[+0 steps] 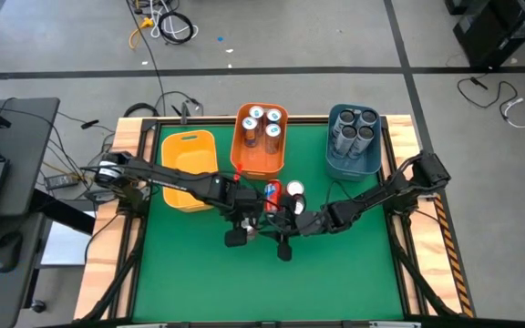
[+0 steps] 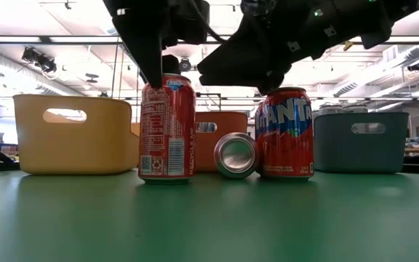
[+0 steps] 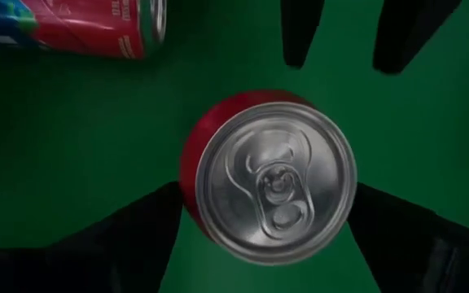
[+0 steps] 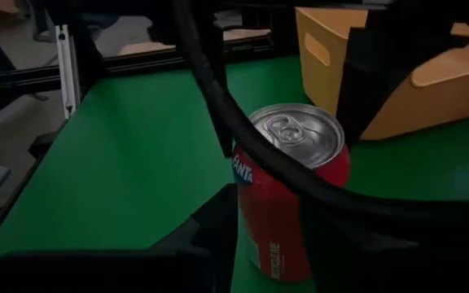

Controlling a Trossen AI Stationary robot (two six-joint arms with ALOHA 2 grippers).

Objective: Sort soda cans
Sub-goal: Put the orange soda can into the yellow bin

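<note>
Left tool fingers wide apart, straddling upright red can. Right tool at same red can; grip unclear. Lower straight, squeeze gently, keep can upright.

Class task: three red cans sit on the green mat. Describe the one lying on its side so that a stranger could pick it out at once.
Find the orange bin at the back middle of the green table. Just in front of it are three red cans; the lying can rests between two upright ones. Only it shows its round silver end to the low view.

Red soda cans with silver tops, green table, yellow bin, orange bin, blue bin.
</note>
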